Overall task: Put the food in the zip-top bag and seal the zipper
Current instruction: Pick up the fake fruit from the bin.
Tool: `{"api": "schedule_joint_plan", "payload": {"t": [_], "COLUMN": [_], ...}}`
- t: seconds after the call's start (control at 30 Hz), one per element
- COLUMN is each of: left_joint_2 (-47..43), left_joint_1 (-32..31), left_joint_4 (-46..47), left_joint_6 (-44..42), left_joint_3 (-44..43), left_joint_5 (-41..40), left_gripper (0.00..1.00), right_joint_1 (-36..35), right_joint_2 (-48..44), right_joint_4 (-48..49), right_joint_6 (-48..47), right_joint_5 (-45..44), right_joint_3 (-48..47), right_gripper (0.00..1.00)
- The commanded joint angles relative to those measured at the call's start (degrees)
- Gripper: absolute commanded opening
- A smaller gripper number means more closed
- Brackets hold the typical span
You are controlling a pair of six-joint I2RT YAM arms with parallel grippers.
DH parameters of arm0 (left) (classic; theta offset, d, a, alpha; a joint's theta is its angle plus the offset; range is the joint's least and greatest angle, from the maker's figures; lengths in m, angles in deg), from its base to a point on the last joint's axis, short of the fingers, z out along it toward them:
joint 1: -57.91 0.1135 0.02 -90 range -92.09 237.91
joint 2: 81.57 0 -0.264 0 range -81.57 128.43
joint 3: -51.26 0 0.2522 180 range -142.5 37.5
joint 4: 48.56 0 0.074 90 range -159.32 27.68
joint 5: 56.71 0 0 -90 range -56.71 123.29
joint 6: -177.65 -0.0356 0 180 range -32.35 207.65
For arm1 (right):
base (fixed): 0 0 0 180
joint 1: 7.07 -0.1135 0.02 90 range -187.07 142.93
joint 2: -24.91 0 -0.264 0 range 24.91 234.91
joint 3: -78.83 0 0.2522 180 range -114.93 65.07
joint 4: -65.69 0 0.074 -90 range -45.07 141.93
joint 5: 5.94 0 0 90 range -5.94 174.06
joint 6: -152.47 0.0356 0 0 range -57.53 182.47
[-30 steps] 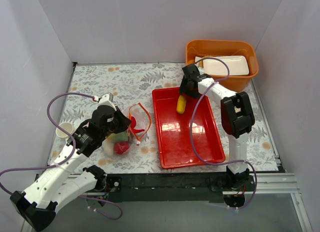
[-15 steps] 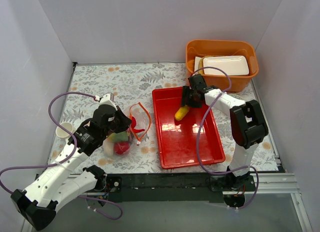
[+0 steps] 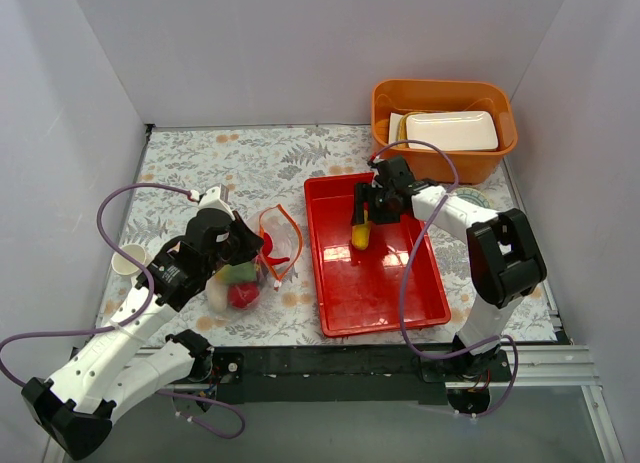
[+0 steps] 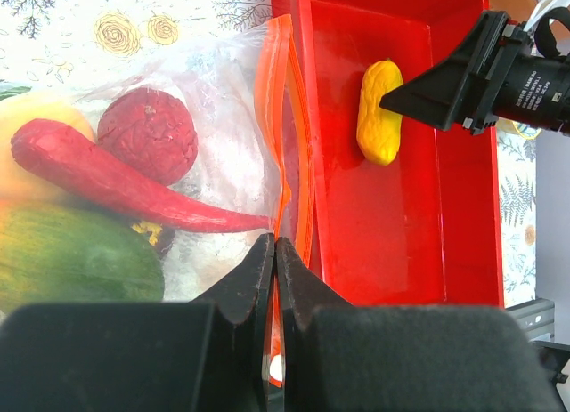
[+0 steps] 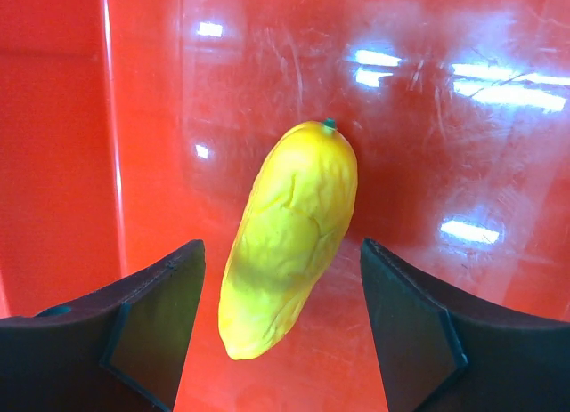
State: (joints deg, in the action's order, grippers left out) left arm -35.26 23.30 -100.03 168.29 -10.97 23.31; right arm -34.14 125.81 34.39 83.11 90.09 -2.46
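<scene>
The clear zip-top bag (image 3: 250,273) lies on the patterned table left of the red tray. Its orange zipper (image 4: 285,136) faces the tray. Through the plastic I see food: a red chili (image 4: 116,185), a dark red ball (image 4: 147,132) and a green piece (image 4: 71,261). My left gripper (image 4: 275,252) is shut on the zipper strip at the bag's mouth. A yellow oblong food piece (image 5: 289,207) lies on the tray floor (image 3: 360,235). My right gripper (image 5: 280,245) stands open astride it, and its fingers do not touch it.
The red tray (image 3: 385,293) fills the middle right. An orange tub (image 3: 445,165) holding a white foam tray (image 3: 450,130) stands at the back right. A small cup (image 3: 128,258) sits at the left by the wall. White walls close in three sides.
My right gripper has moved from the tray's far edge toward its middle and its jaws have widened. The yellow piece has shifted a little nearer. The left arm and bag have not moved.
</scene>
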Motion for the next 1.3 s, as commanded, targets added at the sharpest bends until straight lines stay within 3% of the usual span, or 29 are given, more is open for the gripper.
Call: {"api": "schedule_joint_plan", "payload": {"t": [0.0, 0.63, 0.97, 1.03, 1.27], "left_joint_2": [-0.86, -1.66, -1.48, -1.30, -0.95], "left_joint_1": [-0.02, -0.02, -0.02, -0.02, -0.02], "left_joint_4": [0.27, -0.69, -0.43, -0.61, -0.17], "left_joint_6": [-0.57, -0.66, -0.31, -0.57, -0.49], "left_joint_3": [-0.05, -0.14, 0.30, -0.05, 0.13], "left_joint_5": [0.40, -0.39, -0.22, -0.31, 0.48], "left_gripper": [0.00, 0.00, 0.00, 0.00, 0.00], "right_joint_1": [0.00, 0.00, -0.53, -0.79, -1.67], "right_joint_2": [-2.64, -0.44, -2.90, -3.34, -6.94], "right_joint_4": [-0.39, -1.36, -3.81, -5.56, -8.56], "right_joint_6": [-1.31, 1.24, -1.92, -3.14, -4.82], "right_joint_5": [-0.31, 1.80, 5.23, 4.96, 2.07], "right_joint_3": [1.08, 0.20, 1.35, 1.52, 2.93], "right_gripper": [0.78, 0.75, 0.44, 0.44, 0.70]}}
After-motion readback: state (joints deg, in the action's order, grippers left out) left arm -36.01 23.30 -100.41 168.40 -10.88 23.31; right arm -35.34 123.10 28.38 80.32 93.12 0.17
